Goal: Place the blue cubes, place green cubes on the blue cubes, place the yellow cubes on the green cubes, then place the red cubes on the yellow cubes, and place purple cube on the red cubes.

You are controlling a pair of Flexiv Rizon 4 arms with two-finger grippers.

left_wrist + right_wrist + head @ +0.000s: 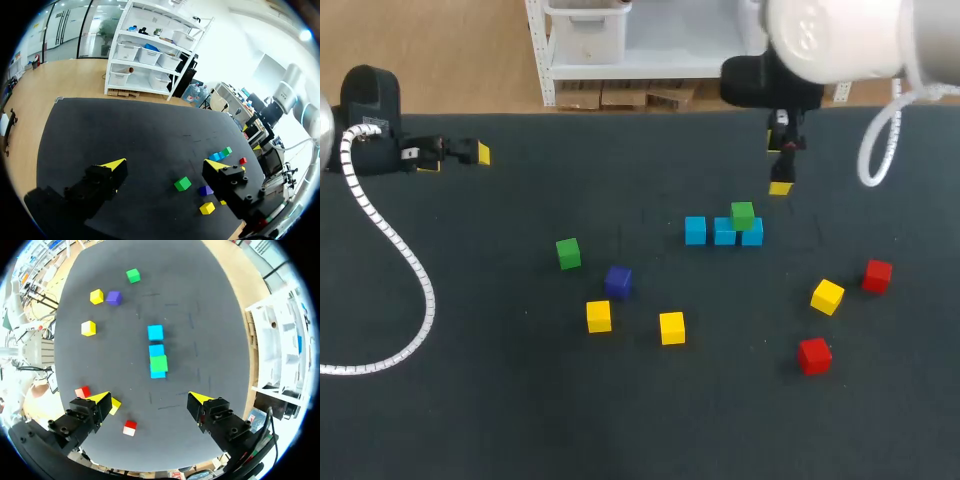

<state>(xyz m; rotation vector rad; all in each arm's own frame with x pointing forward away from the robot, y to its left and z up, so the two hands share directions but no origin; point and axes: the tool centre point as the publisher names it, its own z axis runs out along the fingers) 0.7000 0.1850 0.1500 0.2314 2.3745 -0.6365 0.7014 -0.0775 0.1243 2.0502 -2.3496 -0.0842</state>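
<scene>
Loose green cube is noted left of centre on the table, well apart from the blue row. It lies on the left arm's side, and the left gripper is judged the nearer of the two. That gripper is held at the table's far left edge, fingers spread, nothing between them. In the left wrist view the cube is seen ahead of that gripper, with the purple cube near it.

Right gripper is held above the table just off the blue row's right end, fingers wide apart and empty. In its wrist view the row is seen running straight out ahead of it, with the loose green cube well beyond the row's other end. A reach from this side would have to pass over the row, which is judged a risk of knocking it.

The row's long axis is set left to right across the table, with the cubes close together. The stacked green cube is placed toward the row's right end, apparently over the seam between the middle and right blue cubes.

Count:
- **Blue:** three, all in the row.
- **Green:** two, one stacked and one loose.
- **Yellow cubes**: three, two near the purple cube and one at the right.
- **Red cubes**: two, both at the right.
- **Purple:** one.

The green layer is judged half done.
</scene>
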